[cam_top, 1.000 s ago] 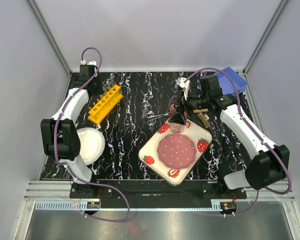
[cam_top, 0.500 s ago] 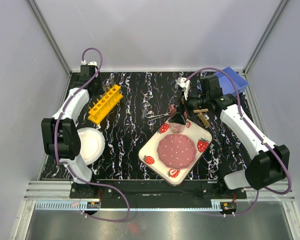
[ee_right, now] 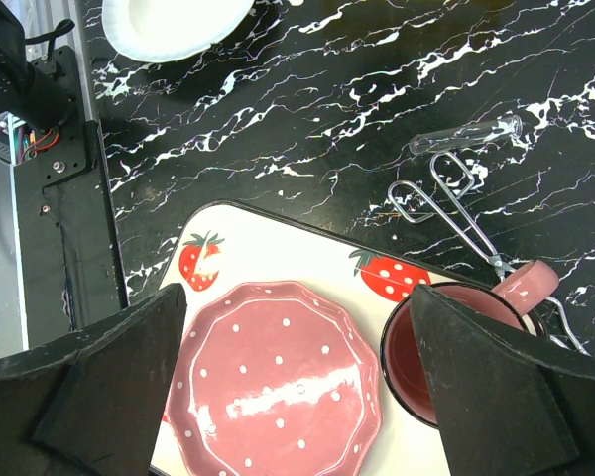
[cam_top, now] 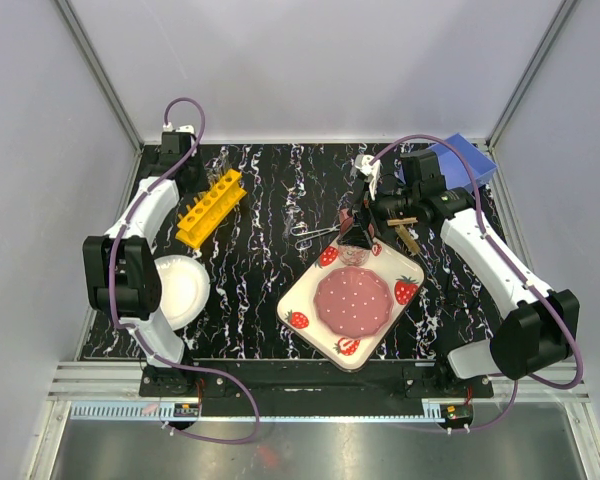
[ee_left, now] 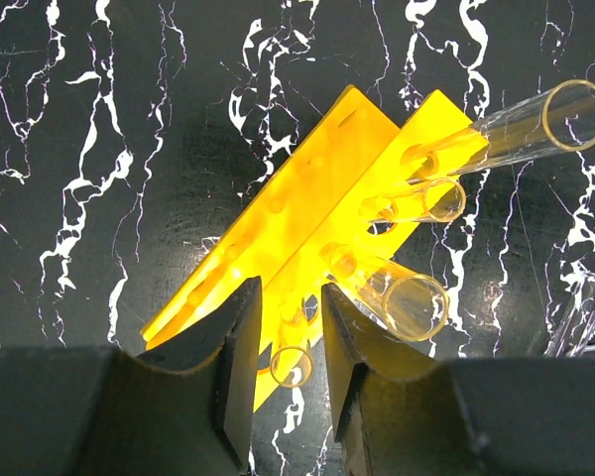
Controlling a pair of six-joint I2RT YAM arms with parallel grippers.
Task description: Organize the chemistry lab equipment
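The yellow rack [ee_left: 317, 228] lies on the black marbled table and holds several clear tubes [ee_left: 416, 302]; it also shows at the back left in the top view [cam_top: 210, 208]. My left gripper [ee_left: 293, 372] straddles a thin tube [ee_left: 291, 365] at the rack's near end, its fingers a little apart from it. My right gripper [ee_right: 297, 387] is wide open and empty above the strawberry tray [ee_right: 278, 243]. The metal scissors [ee_right: 456, 213] and a loose clear tube [ee_right: 466, 136] lie just beyond the tray. The wooden clamp [cam_top: 405, 232] lies by the right arm.
A pink dotted plate [ee_right: 268, 387] and a pink mug [ee_right: 446, 347] sit on the tray. A round white plate [cam_top: 178, 288] lies near the left arm's elbow. A blue box [cam_top: 465, 160] stands at the back right. Walls enclose the table.
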